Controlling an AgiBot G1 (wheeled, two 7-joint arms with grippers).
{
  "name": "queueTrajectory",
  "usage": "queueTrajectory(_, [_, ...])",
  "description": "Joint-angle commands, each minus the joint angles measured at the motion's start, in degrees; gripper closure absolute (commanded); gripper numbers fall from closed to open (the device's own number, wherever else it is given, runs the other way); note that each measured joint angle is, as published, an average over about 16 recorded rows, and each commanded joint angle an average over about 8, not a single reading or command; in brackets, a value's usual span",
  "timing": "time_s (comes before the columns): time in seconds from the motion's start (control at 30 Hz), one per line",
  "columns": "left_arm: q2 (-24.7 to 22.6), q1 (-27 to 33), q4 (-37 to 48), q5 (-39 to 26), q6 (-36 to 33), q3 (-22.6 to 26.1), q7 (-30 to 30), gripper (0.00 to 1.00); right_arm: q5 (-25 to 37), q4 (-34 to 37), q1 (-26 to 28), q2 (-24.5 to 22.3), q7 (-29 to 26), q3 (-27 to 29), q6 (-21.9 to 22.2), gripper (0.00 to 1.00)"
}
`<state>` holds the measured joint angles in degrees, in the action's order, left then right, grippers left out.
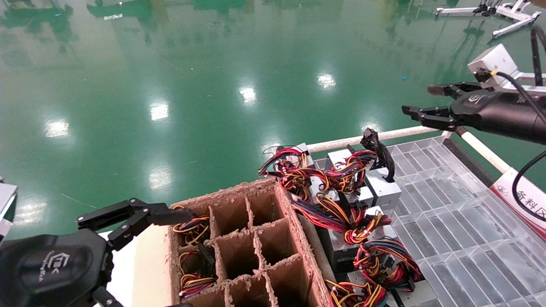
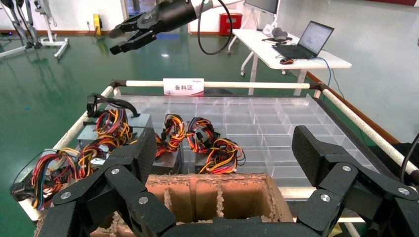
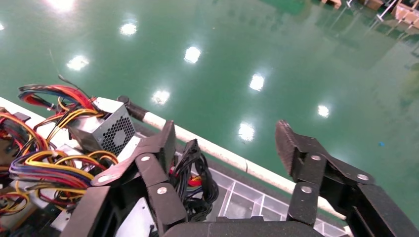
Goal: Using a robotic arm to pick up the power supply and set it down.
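Silver-grey, the power supply (image 1: 383,184) with its black cable bundle (image 1: 377,149) sits on the clear tray (image 1: 469,221) among boxes with coloured wires. I have the right gripper (image 1: 420,101) high above the tray's far rail, fingers spread, holding nothing. My left gripper (image 1: 128,217) hovers open over the cardboard divider box (image 1: 247,243)

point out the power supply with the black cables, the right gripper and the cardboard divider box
power supply (image 1: 384,187), head view, silver top face
right gripper (image 1: 420,101), head view, gap between its open fingertips
cardboard divider box (image 1: 294,238), head view, its right wall
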<state>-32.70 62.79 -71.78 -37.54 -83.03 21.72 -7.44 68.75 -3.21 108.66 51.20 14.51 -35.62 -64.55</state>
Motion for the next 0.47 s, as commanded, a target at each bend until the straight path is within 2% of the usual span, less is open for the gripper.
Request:
queueTrajectory(0.03, [0.0, 0.0, 0.0, 0.0, 0.0, 0.0, 0.0, 0.00, -0.2, -0.4, 0.3, -0.2, -0.2, 0.1, -0.1, 0.00])
queueTrajectory(0.47, [0.0, 0.0, 0.0, 0.0, 0.0, 0.0, 0.0, 0.00, -5.3, -13.8, -8.8, -3.3, -5.0, 3.8, -4.1, 0.00])
